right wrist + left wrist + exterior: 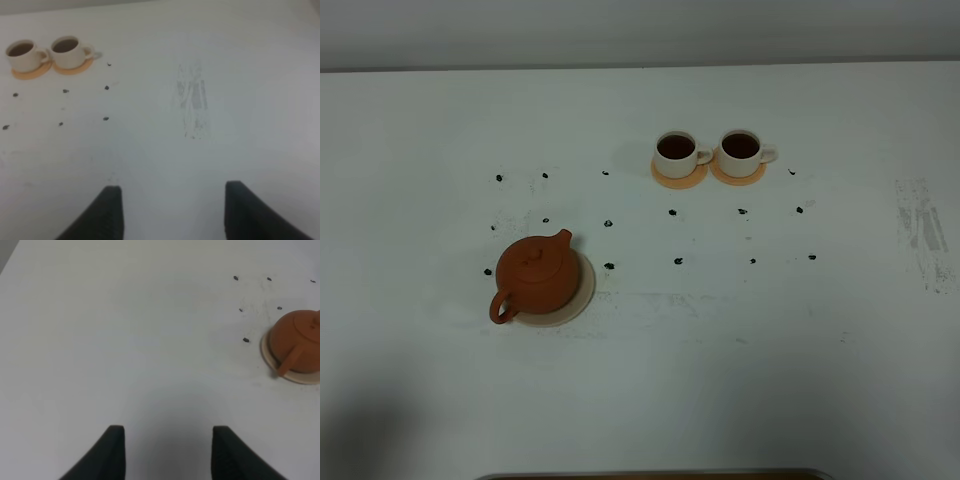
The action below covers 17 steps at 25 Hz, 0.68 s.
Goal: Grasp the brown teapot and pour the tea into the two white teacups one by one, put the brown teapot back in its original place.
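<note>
The brown teapot (533,277) sits upright on its pale beige coaster (576,297) at the left of the table; it shows again as the teapot (296,337) on that coaster (266,354) in the left wrist view. Two white teacups (677,150) (741,150) stand side by side on orange coasters at the back, both dark with tea, and appear as cups (22,54) (67,50) in the right wrist view. My left gripper (167,437) is open over bare table, well away from the teapot. My right gripper (171,197) is open and empty too. Neither arm shows in the high view.
Small black marks (609,224) dot the white tabletop between teapot and cups. A scuffed grey patch (923,235) lies at the right. A dark edge (650,475) runs along the table's front.
</note>
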Motion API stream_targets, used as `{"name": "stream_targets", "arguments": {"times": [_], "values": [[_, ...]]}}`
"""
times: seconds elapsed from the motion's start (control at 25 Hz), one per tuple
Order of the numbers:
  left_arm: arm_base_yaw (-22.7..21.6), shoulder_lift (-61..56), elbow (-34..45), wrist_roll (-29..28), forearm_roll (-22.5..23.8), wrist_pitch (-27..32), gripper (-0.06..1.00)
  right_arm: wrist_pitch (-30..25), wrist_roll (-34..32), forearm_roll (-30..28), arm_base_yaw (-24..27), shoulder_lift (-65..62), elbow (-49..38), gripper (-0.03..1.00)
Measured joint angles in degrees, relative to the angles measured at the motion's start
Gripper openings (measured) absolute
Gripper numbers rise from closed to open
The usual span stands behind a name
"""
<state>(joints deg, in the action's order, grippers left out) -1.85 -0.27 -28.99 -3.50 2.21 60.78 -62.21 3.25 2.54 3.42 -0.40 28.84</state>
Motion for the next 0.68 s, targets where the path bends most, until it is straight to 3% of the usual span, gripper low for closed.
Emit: {"name": "stream_targets", "arguments": {"times": [0.68], "values": [[0.0, 0.0, 0.0, 0.0, 0.0, 0.0, 0.43, 0.0, 0.0, 0.0, 0.0, 0.0, 0.0, 0.47]]}}
